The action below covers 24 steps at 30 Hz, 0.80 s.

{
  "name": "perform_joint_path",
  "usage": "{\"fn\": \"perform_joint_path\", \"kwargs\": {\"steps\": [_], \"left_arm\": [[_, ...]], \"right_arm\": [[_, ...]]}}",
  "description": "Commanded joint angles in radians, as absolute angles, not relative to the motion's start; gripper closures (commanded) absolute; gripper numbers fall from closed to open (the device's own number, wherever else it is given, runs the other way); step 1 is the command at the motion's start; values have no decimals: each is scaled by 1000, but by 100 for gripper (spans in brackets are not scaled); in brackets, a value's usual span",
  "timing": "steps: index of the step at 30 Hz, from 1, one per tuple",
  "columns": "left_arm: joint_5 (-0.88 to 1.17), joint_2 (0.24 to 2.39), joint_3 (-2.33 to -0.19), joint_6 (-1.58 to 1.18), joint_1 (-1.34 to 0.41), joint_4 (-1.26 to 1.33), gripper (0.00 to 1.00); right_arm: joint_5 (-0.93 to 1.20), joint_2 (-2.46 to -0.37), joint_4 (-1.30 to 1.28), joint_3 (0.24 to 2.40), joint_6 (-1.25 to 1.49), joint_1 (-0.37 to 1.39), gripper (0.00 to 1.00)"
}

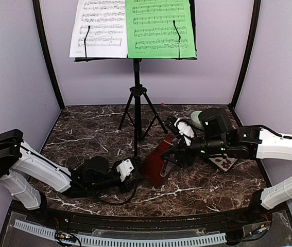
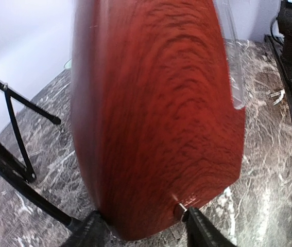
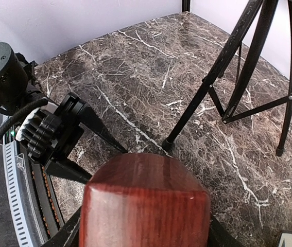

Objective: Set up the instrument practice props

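Metronome (image 1: 158, 162): centre of the top view, just right of the stand's (image 1: 136, 103) legs. It is tilted, with its long axis running from upper right to lower left of the frame.

Both arms meet at it. The right claw (image 1: 172, 158) is at its upper-right end and the left claw (image 1: 140, 172) at its lower-left end, so neither arm is nearer than the other.

Right claw: in its wrist view the metronome's flat narrow end fills the gap. A finger (image 3: 67, 232) shows at each lower corner, pressed to the wood. I read this as gripping.

Left claw: its fingers (image 2: 90, 232) straddle the end that carries the small metal key (image 2: 179, 209). I cannot tell whether they are clamped or only flanking it.

Judgement: the coming move turns on this double hold. One claw must let go before the metronome can be stood upright.

White sheet (image 1: 98, 28) and green sheet (image 1: 160, 28) sit side by side on the stand's desk at top centre.

Hard to make out:
- The metronome is blurred in the left wrist view.
- Whether its underside touches the table is hidden in all views.
- A clear strip at the upper right of the left wrist view is unidentified.
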<state>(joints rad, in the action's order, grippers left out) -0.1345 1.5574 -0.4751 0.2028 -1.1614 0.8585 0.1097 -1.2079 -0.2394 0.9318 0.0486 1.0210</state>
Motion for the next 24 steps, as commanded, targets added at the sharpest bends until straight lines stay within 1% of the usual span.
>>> {"fn": "perform_joint_path", "kwargs": {"steps": [1,3,5,6,12,19,22,23,24], "left_arm": [[-101,1508,-463,200,-1143,846,30],[-100,1490,-452,183,-1133,851,21],[-104,1470,-433,155,-1124,865,15],[-111,1458,-423,143,-1119,872,13],[-170,1403,-370,85,-1088,915,10],[-196,1394,-366,71,-1071,909,9],[-195,1401,-371,70,-1069,899,9],[-194,1404,-378,75,-1069,887,10],[-195,1406,-387,77,-1069,874,9]], "right_arm": [[105,-1204,-97,957,69,1036,85],[45,-1220,-93,960,101,1037,84],[-21,-1241,-101,968,136,1039,84],[-50,-1254,-111,975,154,1041,84],[-246,-1326,-132,1007,237,1077,82],[-395,-1410,-142,1049,344,1105,79],[-438,-1448,-156,1083,402,1116,75],[-453,-1463,-172,1096,423,1119,72],[-462,-1476,-185,1110,443,1120,66]]}}
